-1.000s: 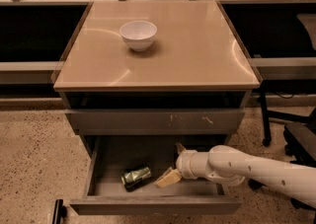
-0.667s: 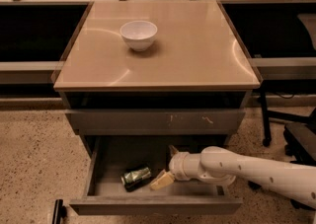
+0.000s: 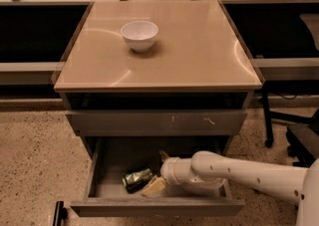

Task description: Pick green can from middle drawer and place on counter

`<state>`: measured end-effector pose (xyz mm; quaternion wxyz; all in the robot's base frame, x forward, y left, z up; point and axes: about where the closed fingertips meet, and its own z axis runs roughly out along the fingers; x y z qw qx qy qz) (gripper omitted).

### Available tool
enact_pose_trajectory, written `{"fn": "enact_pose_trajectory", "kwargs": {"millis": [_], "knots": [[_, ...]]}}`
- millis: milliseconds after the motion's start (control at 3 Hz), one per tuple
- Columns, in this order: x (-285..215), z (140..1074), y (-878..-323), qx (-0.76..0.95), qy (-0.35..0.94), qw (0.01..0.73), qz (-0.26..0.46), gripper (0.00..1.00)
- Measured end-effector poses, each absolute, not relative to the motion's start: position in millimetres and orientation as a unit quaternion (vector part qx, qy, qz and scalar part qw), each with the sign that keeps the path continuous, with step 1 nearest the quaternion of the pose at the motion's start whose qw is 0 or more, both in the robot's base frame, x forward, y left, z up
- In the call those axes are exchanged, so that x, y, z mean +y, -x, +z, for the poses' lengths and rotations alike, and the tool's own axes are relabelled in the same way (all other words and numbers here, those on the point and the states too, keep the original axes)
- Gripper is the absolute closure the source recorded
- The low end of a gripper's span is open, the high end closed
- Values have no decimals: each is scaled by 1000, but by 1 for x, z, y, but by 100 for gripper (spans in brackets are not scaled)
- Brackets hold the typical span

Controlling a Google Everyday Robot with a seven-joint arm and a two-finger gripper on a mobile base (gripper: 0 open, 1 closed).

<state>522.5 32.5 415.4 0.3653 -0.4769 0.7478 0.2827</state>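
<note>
Camera view: I look down from the front onto a grey drawer cabinet; its counter fills the upper half.
Writing: I cannot read any print on the green can.
Green can: shiny green-and-silver metal, dented, lying on its side on the dark floor of the middle drawer. It is at about 7 o'clock from the frame's centre, left of the drawer's middle and nearer the front panel than the back. The gripper is at its right end.
Middle drawer: pulled out, wide and shallow, with a plain grey front and a dark grey inside.
Gripper: inside the drawer at 6 o'clock, on the end of the white arm. Its two pale fingers are spread apart, one pointing toward the drawer's back and the other angled toward the front. The front finger's tip meets the can's right end from where I sit. It grasps nothing.
Arm: a smooth, rounded white tube reaching in from 4 o'clock over the drawer's right side.
Counter: a glossy beige square with thin darker edges and pale curved reflections across it.
Bowl: a plain round white bowl stands on the counter at 11 o'clock, well apart from the can.
Upper front: the grey drawer front above the open drawer is closed, with pale scratch marks right of its middle.
Floor: speckled terrazzo floor on both sides of the cabinet.
Room: dark recesses flank the cabinet, a black office chair stands at 3 o'clock, and a cluttered ledge runs along 12 o'clock.
</note>
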Motion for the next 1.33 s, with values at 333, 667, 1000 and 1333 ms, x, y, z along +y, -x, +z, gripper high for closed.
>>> {"fn": "enact_pose_trajectory", "kwargs": {"millis": [333,667,1000,1333], "knots": [[44,408,-523,743,476,370,291,0],[56,406,-530,734,481,379,294,0],[67,403,-531,727,485,382,301,0],[76,401,-531,720,493,382,303,0]]}}
